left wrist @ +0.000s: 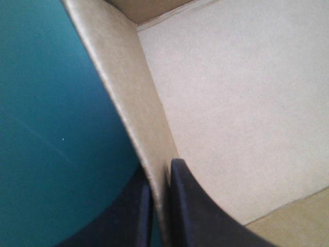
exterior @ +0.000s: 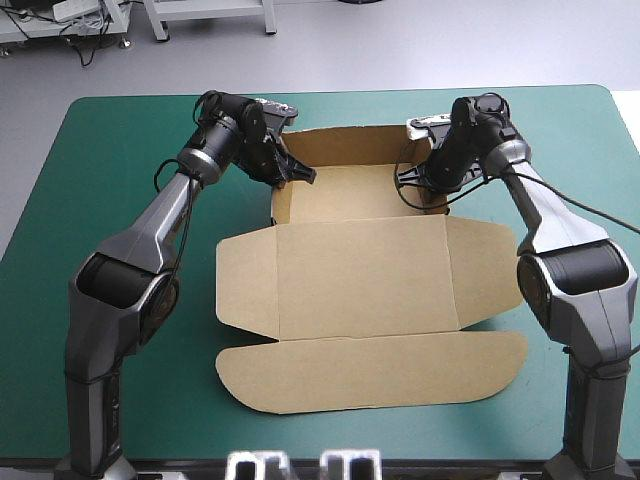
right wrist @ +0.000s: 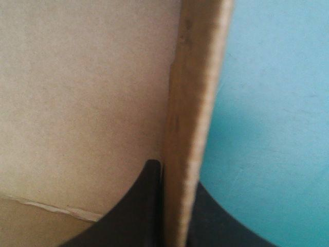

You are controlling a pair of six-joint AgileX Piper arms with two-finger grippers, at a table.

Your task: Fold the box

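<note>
The brown box (exterior: 365, 275) lies mid-table, its far part raised into a tray with three walls up and its lid (exterior: 370, 368) flat toward the near edge. My left gripper (exterior: 292, 172) is shut on the tray's left wall (left wrist: 131, 98), one black finger inside and one outside. On the opposite side my right gripper (exterior: 418, 186) is shut on the right wall (right wrist: 198, 98) the same way. Both wrist views show a wall edge running up between the fingers, the box floor (left wrist: 241, 103) on one side and teal-green cover on the other.
The teal-green table (exterior: 110, 150) shows bare cover to the left, right and near side of the box. Two side flaps (exterior: 245, 285) of the board lie flat beside the middle panel.
</note>
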